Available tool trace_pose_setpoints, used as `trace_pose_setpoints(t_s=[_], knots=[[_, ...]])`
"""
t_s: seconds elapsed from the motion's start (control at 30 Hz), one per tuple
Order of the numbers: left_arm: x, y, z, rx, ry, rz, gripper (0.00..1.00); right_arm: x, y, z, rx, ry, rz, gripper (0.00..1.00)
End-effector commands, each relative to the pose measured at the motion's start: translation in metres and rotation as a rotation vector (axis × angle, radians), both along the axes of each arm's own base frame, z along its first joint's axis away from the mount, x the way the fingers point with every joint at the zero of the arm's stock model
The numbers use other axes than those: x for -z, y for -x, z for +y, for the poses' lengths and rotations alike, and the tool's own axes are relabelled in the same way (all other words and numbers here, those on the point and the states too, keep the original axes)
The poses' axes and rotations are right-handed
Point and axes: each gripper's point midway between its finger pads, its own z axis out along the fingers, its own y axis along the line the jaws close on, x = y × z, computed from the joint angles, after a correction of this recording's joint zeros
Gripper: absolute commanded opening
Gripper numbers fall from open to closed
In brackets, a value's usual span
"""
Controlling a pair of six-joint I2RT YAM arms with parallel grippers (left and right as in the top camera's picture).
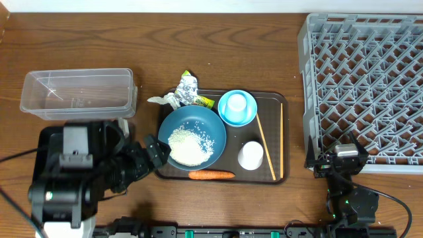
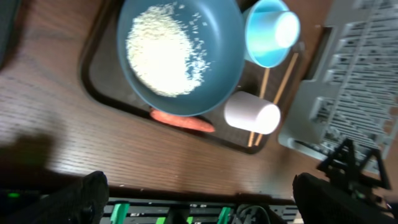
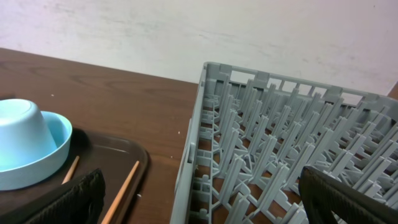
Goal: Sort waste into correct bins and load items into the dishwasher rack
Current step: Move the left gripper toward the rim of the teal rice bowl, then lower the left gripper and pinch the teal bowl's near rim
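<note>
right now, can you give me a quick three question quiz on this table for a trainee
1. True or false: the rice lies in the dark blue bowl.
2. How many chopsticks lie on the brown tray?
3. Where is the carrot?
A. in the dark blue bowl
B. at the brown tray's edge nearest the robot, beside the dark blue bowl
C. lying across the chopsticks

Key: 1 true; 2 two; 3 B.
</note>
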Motion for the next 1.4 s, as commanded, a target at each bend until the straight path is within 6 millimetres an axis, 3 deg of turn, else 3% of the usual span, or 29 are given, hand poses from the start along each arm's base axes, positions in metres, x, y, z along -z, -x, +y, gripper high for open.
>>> trace_pose_setpoints(t_s=[0.0,0.57,0.8,1.1,1.27,1.37], knots=[[0.003,-0.006,0.006,-0.039,-0.021,0.039,0.98,0.000,0.000,-0.003,0.010,0.015,-0.003,0.99],[0.041,-0.023,0.008,-0.038,-0.043,0.264,0.98,0.000,0.000,-0.003,0.010,0.015,-0.002,0.99],[0.064,-0.027,0.031,-0.059,-0.189,0.352,0.98,0.000,0.000,-0.003,0.010,0.015,-0.002,0.99],[0.086,-0.029,0.025,-0.009,-0.244,0.411,0.98,0.000,0.000,-0.003,0.010,0.015,-0.003,0.99],[0.098,-0.026,0.042,-0.113,-0.399,0.437,0.98,0.000,0.000,-0.003,0.010,0.015,-0.002,0.99],[0.112,-0.022,0.038,-0.100,-0.414,0.445,0.98,0.000,0.000,-0.003,0.010,0.015,-0.002,0.99]])
